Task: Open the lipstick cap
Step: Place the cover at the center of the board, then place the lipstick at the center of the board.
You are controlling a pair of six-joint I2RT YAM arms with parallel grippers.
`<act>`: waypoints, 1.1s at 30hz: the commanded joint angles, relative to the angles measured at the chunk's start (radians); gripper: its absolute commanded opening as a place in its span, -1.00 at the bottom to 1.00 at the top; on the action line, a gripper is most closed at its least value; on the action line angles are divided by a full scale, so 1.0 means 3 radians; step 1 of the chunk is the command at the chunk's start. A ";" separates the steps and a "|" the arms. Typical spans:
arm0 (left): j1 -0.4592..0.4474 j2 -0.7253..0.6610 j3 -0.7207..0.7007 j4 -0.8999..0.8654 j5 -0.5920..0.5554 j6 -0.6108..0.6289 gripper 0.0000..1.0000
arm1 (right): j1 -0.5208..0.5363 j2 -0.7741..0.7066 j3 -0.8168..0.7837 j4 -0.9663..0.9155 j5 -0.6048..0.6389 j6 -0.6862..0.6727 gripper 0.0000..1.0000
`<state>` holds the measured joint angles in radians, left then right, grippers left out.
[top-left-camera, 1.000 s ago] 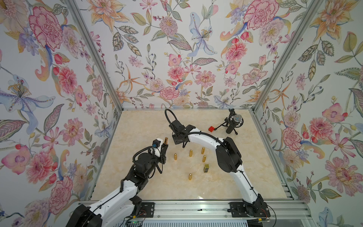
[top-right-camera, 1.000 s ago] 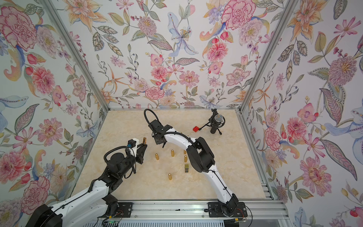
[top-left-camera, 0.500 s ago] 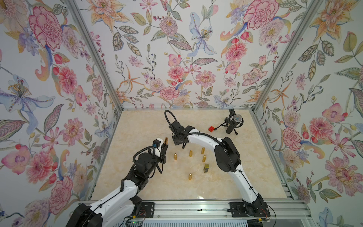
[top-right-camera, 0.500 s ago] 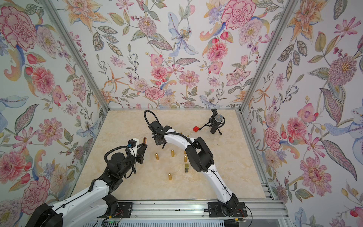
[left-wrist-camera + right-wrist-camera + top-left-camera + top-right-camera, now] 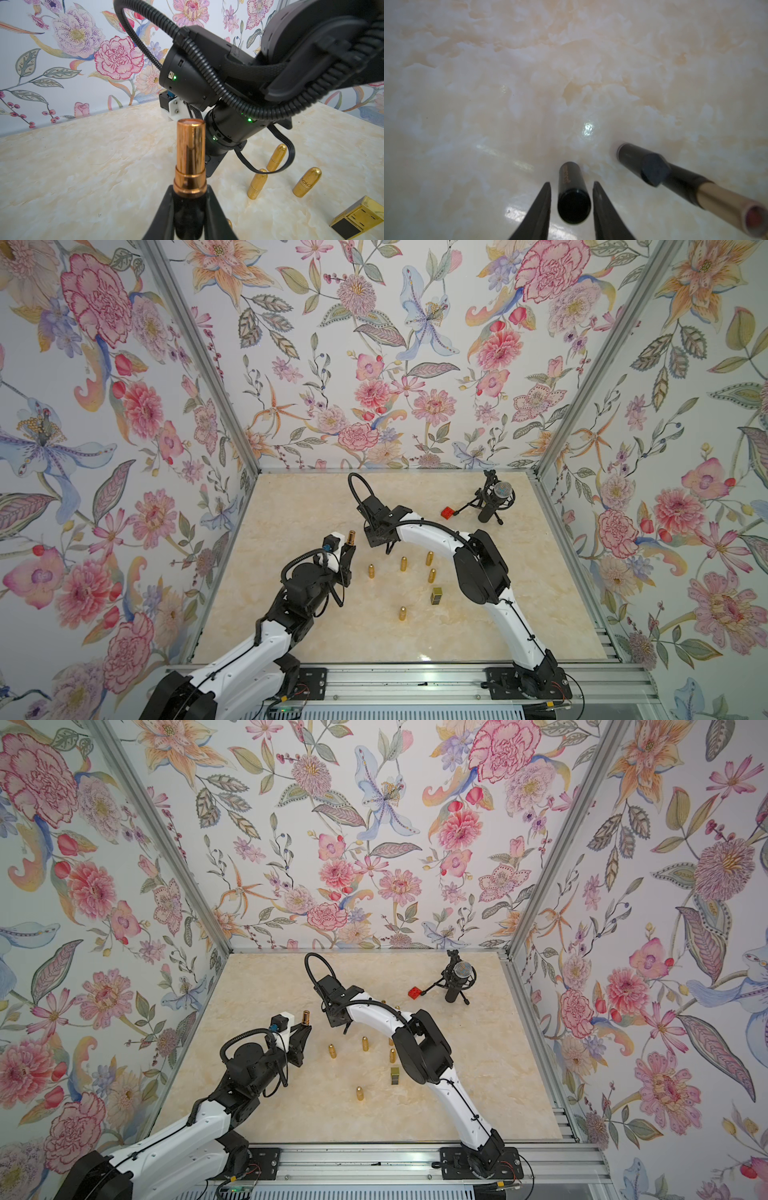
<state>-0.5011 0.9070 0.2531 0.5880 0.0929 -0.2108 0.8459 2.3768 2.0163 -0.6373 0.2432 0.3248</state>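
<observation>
My left gripper (image 5: pixel 190 189) is shut on the black base of the lipstick (image 5: pixel 190 153). Its bare copper tube stands up past the fingertips, uncapped, in both top views (image 5: pixel 351 536) (image 5: pixel 306 1016). The black lipstick cap (image 5: pixel 573 199) stands upright on the marble table between the jaws of my right gripper (image 5: pixel 571 182). The jaws are open, with a gap on each side of the cap. In both top views the right gripper (image 5: pixel 387 548) (image 5: pixel 345 1028) hangs just right of the left gripper (image 5: pixel 348 549) and hides the cap. The copper tube (image 5: pixel 726 199) with a reddish end shows blurred beside the cap.
Several gold bullet-shaped lipsticks (image 5: pixel 403 563) stand on the table (image 5: pixel 291 510) in front of the grippers, with a square gold one (image 5: pixel 436 595). At the back right are a red block (image 5: pixel 447 512) and a microphone on a stand (image 5: pixel 494 499). Floral walls close three sides.
My right gripper's jaws have parted and let go of the cap, which stands on the table. Both arms have hardly moved, and the left still holds the lipstick.
</observation>
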 commanded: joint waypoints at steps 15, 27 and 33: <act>0.0067 0.0071 0.0080 0.0141 0.0012 -0.0078 -0.82 | 0.0010 -0.1788 -0.1077 0.0162 -0.0975 0.0102 -0.17; 0.0069 0.0180 0.0240 0.0228 0.0293 0.0097 -0.81 | 0.0151 -0.2209 -0.1329 0.0570 -0.1940 0.0427 0.01; 0.0071 0.0142 0.0278 0.0168 0.0400 0.0166 -0.81 | 0.0195 -0.1987 -0.1121 0.0595 -0.1831 0.0510 0.04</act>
<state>-0.4908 0.9623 0.2981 0.6224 0.1741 -0.1829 0.8940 1.7401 1.6299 -0.4870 -0.3038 0.4511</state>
